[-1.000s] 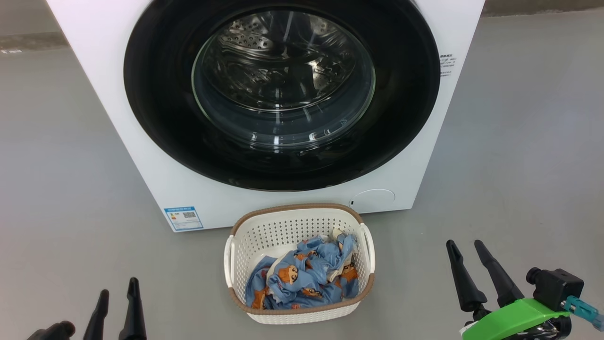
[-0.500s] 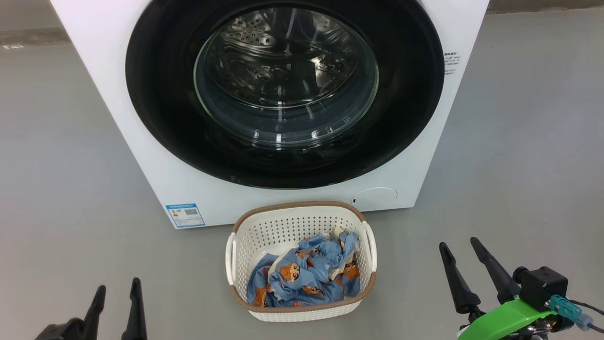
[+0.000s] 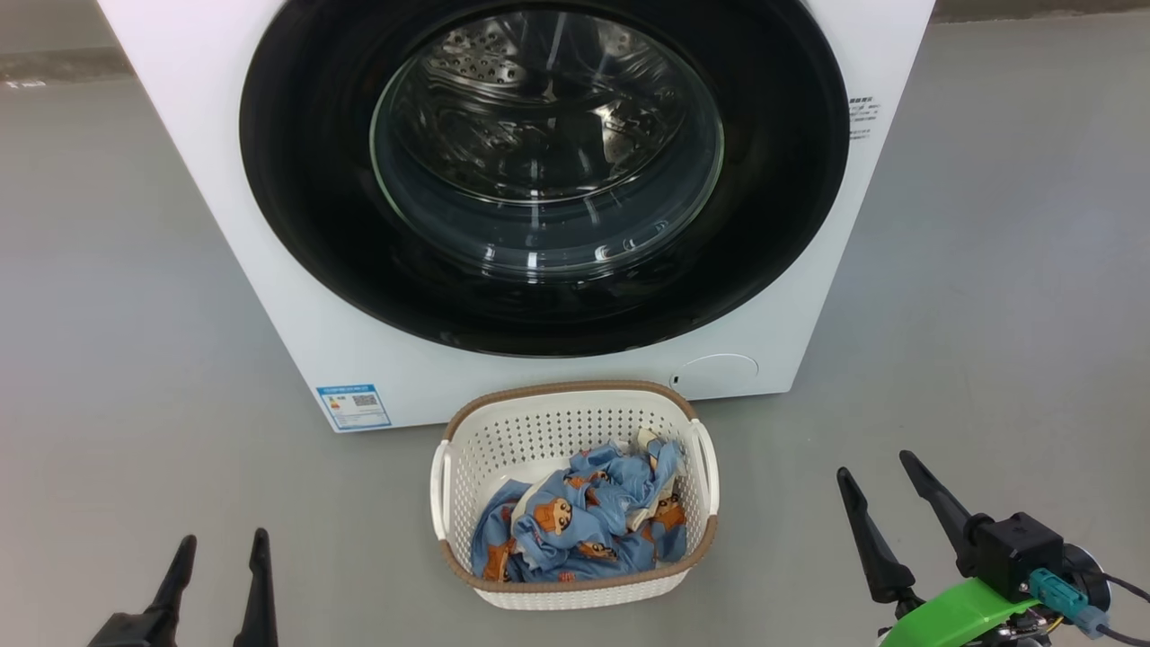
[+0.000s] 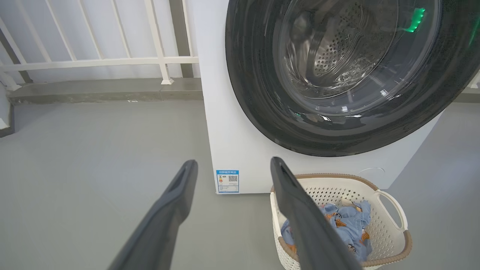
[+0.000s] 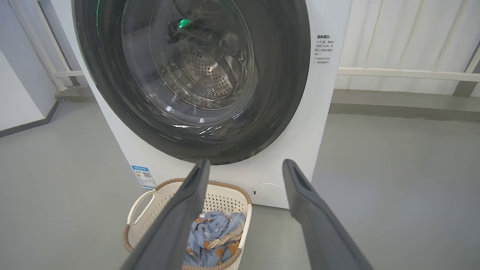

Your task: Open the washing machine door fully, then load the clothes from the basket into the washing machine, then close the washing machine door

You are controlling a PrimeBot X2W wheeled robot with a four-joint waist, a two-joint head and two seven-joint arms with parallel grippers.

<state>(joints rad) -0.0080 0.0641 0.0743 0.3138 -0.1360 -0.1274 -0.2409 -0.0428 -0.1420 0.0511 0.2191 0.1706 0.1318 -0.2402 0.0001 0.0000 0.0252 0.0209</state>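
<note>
Before one washing machine (image 3: 269,270): one basket (image 3: 575,409); two grippers.

Right gripper (image 5: 246,162): jaws spread wide, nothing between them, both dark fingers (image 5: 318,225) rising from the bottom edge. Ahead, white washing machine (image 5: 326,112) on grey floor (image 5: 393,180). Washing machine door (image 5: 281,75) closed, glossy black ring; perforated steel drum (image 5: 202,75) visible through the glass, green glint (image 5: 183,23) reflected near top. Blue label sticker (image 5: 143,176) low on the front, round cap (image 5: 269,194) lower right, small printed text (image 5: 323,50) beside the door. Basket (image 5: 140,204) on the floor just before the machine, holding the clothes (image 5: 213,236), blue with orange-brown print. White railing (image 5: 405,73) behind
</note>
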